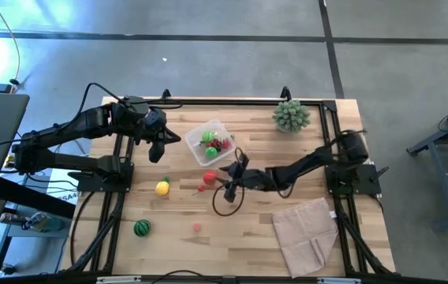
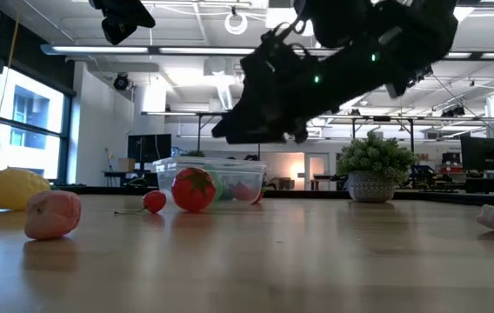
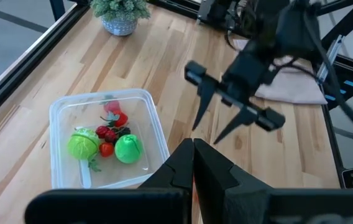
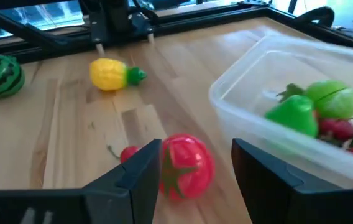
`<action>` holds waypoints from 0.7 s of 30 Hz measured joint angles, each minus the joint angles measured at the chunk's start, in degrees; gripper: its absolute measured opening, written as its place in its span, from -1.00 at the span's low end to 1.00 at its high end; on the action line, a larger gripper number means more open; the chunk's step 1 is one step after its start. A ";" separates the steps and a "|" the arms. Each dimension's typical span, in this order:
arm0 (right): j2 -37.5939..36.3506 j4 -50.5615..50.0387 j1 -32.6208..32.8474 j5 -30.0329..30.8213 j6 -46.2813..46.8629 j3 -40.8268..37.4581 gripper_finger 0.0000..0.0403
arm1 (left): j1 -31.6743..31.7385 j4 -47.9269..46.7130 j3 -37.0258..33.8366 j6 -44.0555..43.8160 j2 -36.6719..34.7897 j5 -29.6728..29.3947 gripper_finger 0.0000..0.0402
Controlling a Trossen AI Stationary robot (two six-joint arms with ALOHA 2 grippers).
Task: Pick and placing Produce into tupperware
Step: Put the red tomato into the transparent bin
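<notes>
Nearest the front edge, I logged the striped melon ball (image 1: 141,228) at left, a pink fruit (image 1: 197,227) mid-table, and the beige cloth (image 1: 308,233) at right. Farther in sat the yellow pineapple (image 1: 162,188) with a small red berry (image 1: 201,188) to its right. Beside that berry lay the red tomato (image 1: 210,177), just short of the tupperware's near side. The right gripper (image 1: 233,177) hung just right of the tomato with its fingers partly open; from its wrist camera I saw the tomato (image 4: 186,165) between the two tips, not clamped. The tupperware (image 1: 198,132) stood behind, holding two green rounds and small red pieces. The left gripper (image 1: 161,150) hovered left of the tub, fingers pressed together, empty. A spiky plant ball (image 1: 291,115) stood at the far right.
</notes>
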 joint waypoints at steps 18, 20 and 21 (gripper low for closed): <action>9.15 11.60 1.61 -0.58 3.06 0.28 0.31 | 0.01 0.00 0.00 0.00 0.01 0.00 -1.00; 9.15 11.54 1.31 -1.41 3.20 0.28 0.31 | -0.01 0.00 0.00 0.00 0.00 0.00 -1.00; 9.15 11.47 1.12 -2.27 3.49 0.28 0.31 | 0.01 0.00 0.00 0.00 0.00 0.00 -1.00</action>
